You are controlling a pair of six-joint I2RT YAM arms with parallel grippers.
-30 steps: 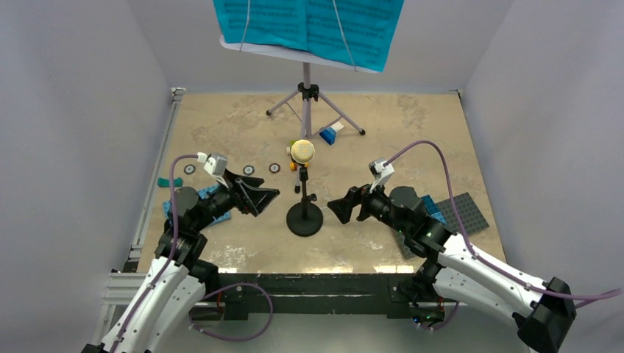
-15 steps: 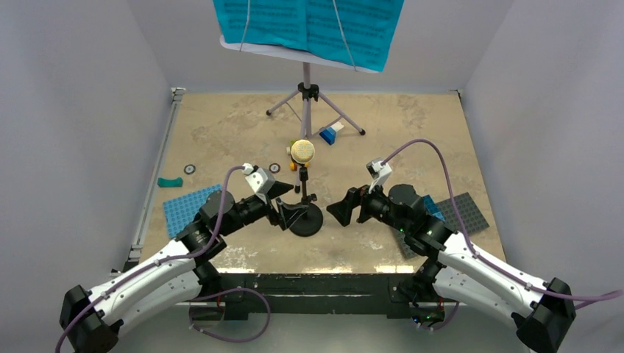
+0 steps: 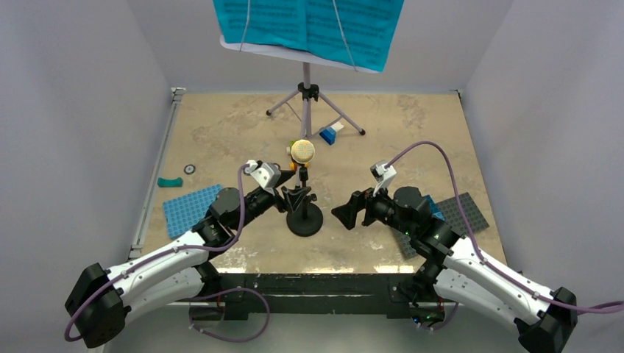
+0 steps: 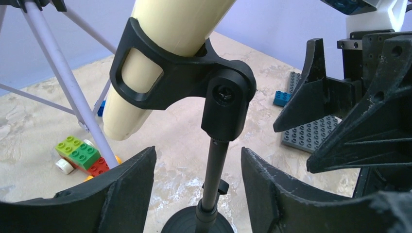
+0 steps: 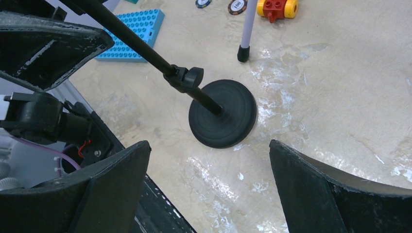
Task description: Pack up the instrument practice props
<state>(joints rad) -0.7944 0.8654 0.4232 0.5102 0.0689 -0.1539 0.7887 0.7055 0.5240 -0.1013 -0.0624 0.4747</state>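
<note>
cream microphone (image 4: 176,20), black mic stand (image 5: 229,118)

1. The lavender music stand (image 3: 307,91) is upright on its silver tripod, at 12 o'clock on the counter (image 3: 221,132).
2. The teal sheet-music pages (image 3: 309,26) are spread open across its tray.
3. The black mic stand (image 3: 305,219) is upright on its round base, at 6 o'clock from the tripod.
4. The cream toy microphone (image 3: 302,152) sits tilted in the stand's clip.
</note>
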